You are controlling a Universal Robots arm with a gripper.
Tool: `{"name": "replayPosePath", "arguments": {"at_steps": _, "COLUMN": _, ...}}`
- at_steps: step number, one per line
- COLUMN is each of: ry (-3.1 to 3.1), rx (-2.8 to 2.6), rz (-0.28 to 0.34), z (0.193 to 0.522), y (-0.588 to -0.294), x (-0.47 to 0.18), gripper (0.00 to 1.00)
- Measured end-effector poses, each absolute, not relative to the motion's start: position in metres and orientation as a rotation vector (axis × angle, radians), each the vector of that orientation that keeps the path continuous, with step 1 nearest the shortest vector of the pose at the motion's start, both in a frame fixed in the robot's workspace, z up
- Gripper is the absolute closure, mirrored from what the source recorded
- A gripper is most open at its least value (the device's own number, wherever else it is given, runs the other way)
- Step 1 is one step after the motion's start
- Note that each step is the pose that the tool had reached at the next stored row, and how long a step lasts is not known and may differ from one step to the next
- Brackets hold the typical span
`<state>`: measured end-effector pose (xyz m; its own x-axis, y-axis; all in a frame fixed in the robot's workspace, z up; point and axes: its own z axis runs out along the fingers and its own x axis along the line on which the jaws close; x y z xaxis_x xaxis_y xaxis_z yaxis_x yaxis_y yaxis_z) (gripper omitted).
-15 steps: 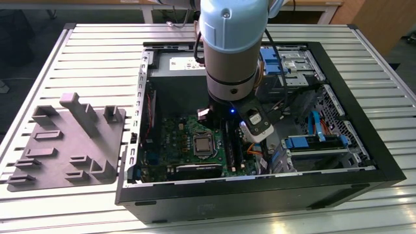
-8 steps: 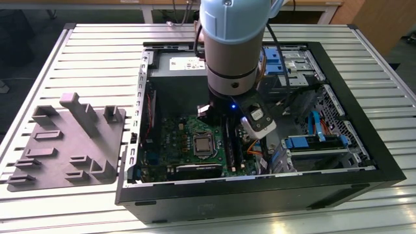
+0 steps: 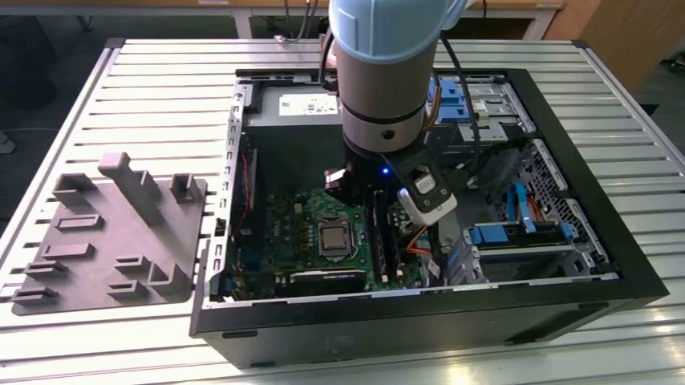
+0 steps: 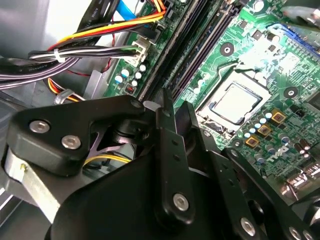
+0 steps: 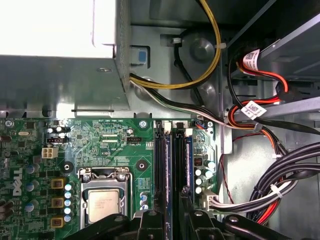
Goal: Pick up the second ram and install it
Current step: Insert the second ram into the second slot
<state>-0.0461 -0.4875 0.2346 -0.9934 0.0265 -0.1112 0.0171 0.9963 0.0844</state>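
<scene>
My gripper [image 3: 370, 210] is down inside the open computer case [image 3: 599, 265], right over the long black memory sockets [image 3: 383, 241] beside the processor [image 3: 335, 238]. In both wrist views its black fingers [image 4: 166, 117] stand close together. A thin dark edge sits between them, not yet pinched, which I take for the second ram [image 5: 173, 202], seen edge-on and mostly hidden. It lines up with one of the memory sockets [image 5: 177, 155] on the green motherboard [image 5: 110, 145]. How deep it sits in the socket I cannot tell.
The gray fixture [image 3: 107, 233] lies on the slatted table at the exterior view's left with nothing in its slots. Bundled cables [image 5: 260, 185] and the power supply [image 5: 60, 50] crowd the sockets. Drive cages [image 3: 524, 241] stand at the exterior view's right.
</scene>
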Motion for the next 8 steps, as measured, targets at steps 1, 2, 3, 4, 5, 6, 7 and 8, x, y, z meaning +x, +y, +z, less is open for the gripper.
{"name": "replayPosePath", "arguments": {"at_steps": 1, "ry": 3.026, "rx": 0.033, "rz": 0.126, "z": 0.2346, "y": -0.4875, "x": -0.0461, "gripper": 0.73}}
{"name": "replayPosePath", "arguments": {"at_steps": 2, "ry": 3.026, "rx": 0.033, "rz": 0.126, "z": 0.2346, "y": -0.4875, "x": -0.0461, "gripper": 0.73}}
{"name": "replayPosePath", "arguments": {"at_steps": 3, "ry": 3.026, "rx": 0.033, "rz": 0.127, "z": 0.2346, "y": -0.4875, "x": -0.0461, "gripper": 0.75}}
{"name": "replayPosePath", "arguments": {"at_steps": 4, "ry": 3.026, "rx": 0.033, "rz": 0.127, "z": 0.2346, "y": -0.4875, "x": -0.0461, "gripper": 0.75}}
{"name": "replayPosePath", "arguments": {"at_steps": 5, "ry": 3.026, "rx": 0.033, "rz": 0.126, "z": 0.2347, "y": -0.4875, "x": -0.0461, "gripper": 0.81}}
{"name": "replayPosePath", "arguments": {"at_steps": 6, "ry": 3.026, "rx": 0.033, "rz": 0.126, "z": 0.2347, "y": -0.4875, "x": -0.0461, "gripper": 0.81}}
{"name": "replayPosePath", "arguments": {"at_steps": 7, "ry": 3.026, "rx": 0.033, "rz": 0.127, "z": 0.2347, "y": -0.4875, "x": -0.0461, "gripper": 0.87}}
{"name": "replayPosePath", "arguments": {"at_steps": 8, "ry": 3.026, "rx": 0.033, "rz": 0.126, "z": 0.2348, "y": -0.4875, "x": -0.0461, "gripper": 0.89}}
